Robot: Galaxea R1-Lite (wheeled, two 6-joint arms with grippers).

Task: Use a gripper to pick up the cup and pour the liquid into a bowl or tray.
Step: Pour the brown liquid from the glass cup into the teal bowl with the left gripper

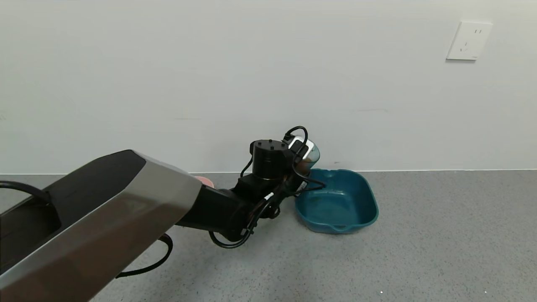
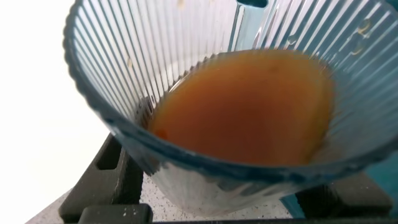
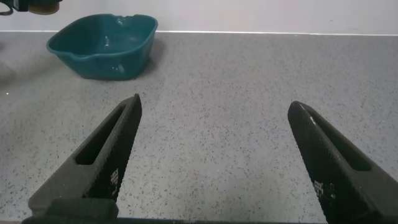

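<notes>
My left gripper (image 1: 304, 161) is shut on the ribbed pale blue-green cup (image 1: 312, 154) and holds it above the far left corner of the dark teal dish (image 1: 361, 184). The left wrist view is filled by the cup (image 2: 124, 74), tilted, with reddish-brown liquid (image 2: 249, 106) pooled against its lower wall. Black fingers (image 2: 102, 177) press on the cup from both sides. My right gripper (image 3: 214, 162) is open and empty low over the grey surface. The dish also shows in the right wrist view (image 3: 134, 53), far off.
A round pink bowl (image 1: 205, 181) peeks out behind my left arm near the wall. A white wall with a socket (image 1: 468, 40) stands just behind the dish. Grey speckled surface (image 1: 419, 251) lies open to the right and front.
</notes>
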